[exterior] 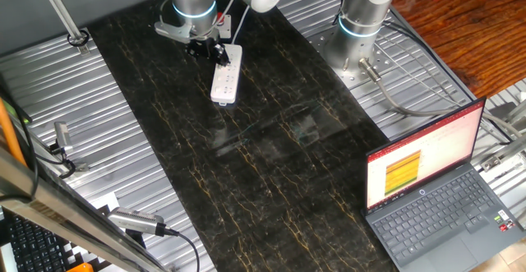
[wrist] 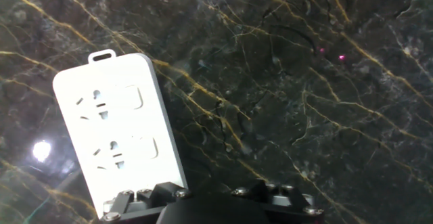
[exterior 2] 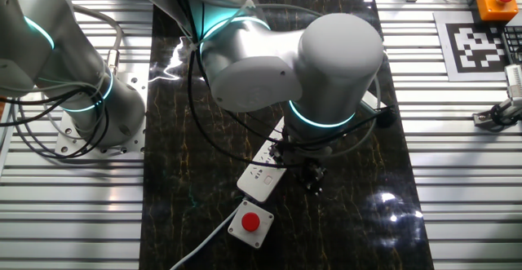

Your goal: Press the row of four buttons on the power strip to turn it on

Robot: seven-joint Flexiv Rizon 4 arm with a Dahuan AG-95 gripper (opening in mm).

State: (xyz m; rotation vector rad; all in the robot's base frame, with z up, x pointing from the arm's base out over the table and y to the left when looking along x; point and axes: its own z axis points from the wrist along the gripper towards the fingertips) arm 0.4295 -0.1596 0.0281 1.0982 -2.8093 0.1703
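Your arm [exterior 2: 269, 58] is built of rounded, glossy silver-grey housings with glowing cyan rings at the joints, black cables looping alongside it, and it ends in a small black gripper [exterior 2: 312, 176] whose base carries silver screw heads in the hand view.

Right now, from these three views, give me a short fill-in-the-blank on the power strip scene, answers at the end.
1. The power strip is coloured ____.
2. The small grey box beside the strip's end carries one round button coloured ____.
3. In the one fixed view, the open device at the table's edge is a ____.
4. The strip lies on a dark ____-patterned surface with golden veins.

Missing words: white; red; laptop; marble
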